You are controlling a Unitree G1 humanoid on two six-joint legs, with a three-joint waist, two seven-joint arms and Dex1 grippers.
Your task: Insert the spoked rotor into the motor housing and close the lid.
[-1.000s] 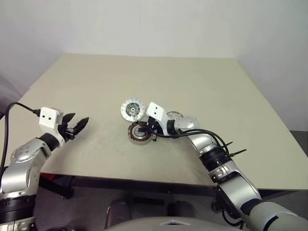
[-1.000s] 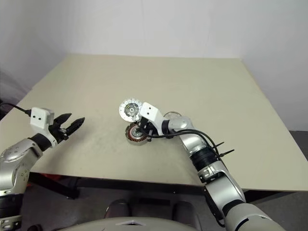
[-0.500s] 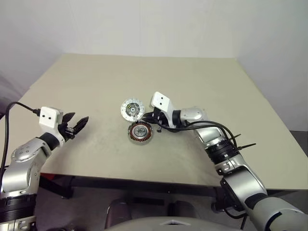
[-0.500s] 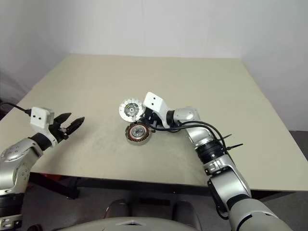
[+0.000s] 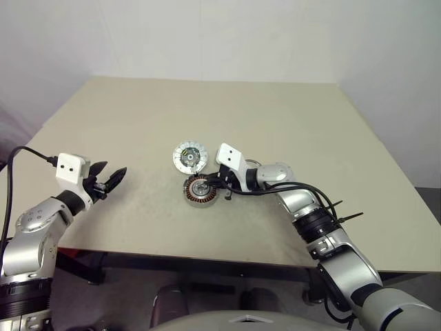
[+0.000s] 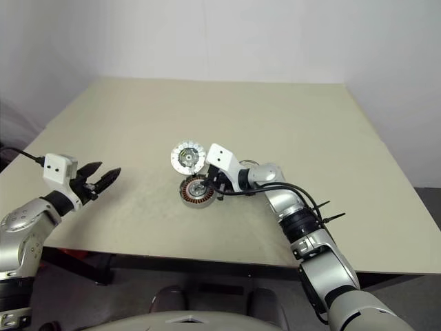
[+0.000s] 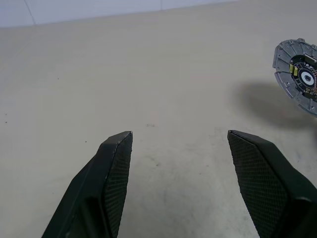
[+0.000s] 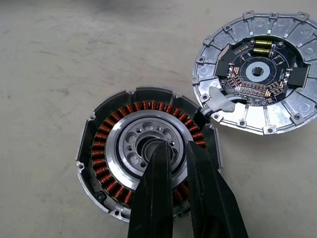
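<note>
Right gripper (image 8: pixel 173 153) back over motor housing (image 5: pixel 200 190) mid-frame, nearly closed, empty, lid (image 5: pixel 189 156) beside, left gripper (image 5: pixel 110 180) wide, empty.

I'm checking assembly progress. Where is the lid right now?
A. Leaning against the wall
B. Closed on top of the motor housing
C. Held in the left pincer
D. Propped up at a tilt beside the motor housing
D: the lid is propped up at a tilt next to the motor housing, whose copper windings are uncovered.
</note>
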